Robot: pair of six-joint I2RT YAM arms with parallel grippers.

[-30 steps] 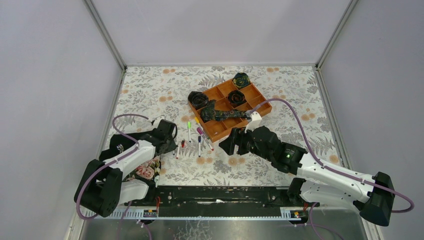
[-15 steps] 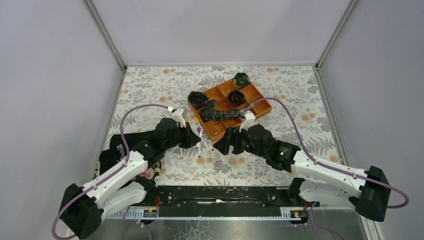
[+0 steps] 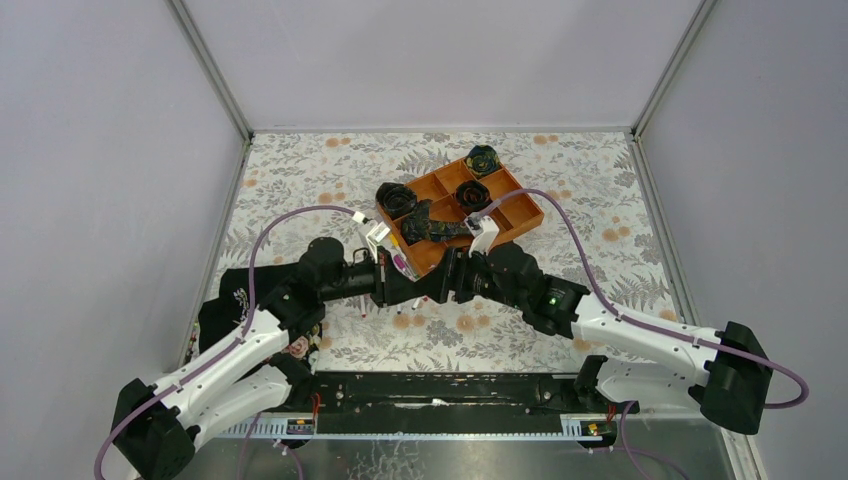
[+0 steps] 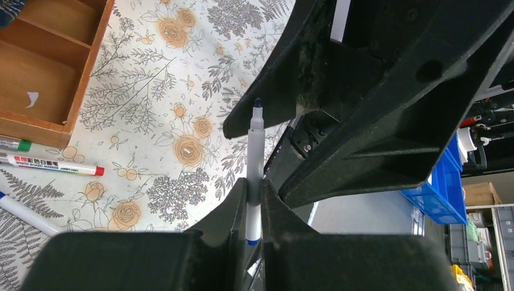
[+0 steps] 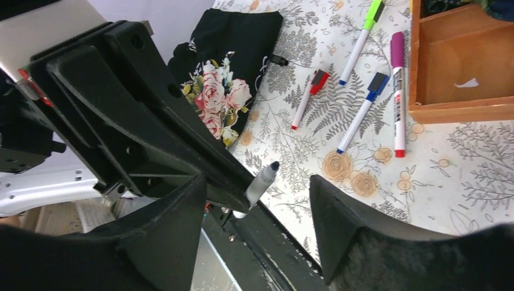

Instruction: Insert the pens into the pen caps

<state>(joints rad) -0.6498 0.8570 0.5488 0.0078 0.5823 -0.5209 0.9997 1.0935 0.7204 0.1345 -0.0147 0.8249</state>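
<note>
My left gripper (image 4: 254,185) is shut on a white pen (image 4: 254,148) with a bare dark tip and a blue band at its rear. It holds the pen above the table, pointing at my right gripper (image 5: 257,188). The right gripper is open and empty, and the pen's tip (image 5: 262,180) stands between its spread jaws. In the top view the two grippers meet nose to nose, left (image 3: 405,283) and right (image 3: 442,285). Other pens lie on the table: green-ended (image 5: 362,36), magenta-ended (image 5: 398,91), blue (image 5: 362,114) and red (image 5: 306,100). A small dark cap-like piece (image 5: 279,59) lies by the cloth.
A wooden divided tray (image 3: 522,207) with dark rolled fabric pieces stands behind the grippers; its corner shows in both wrist views (image 5: 460,109) (image 4: 36,124). A black floral cloth (image 3: 290,342) lies at the left front. A red-tipped pen (image 4: 51,165) lies beside the tray.
My left arm swung right from the cloth and now holds a pen off the table. My right gripper moved left to face it, jaws open around the tip.
</note>
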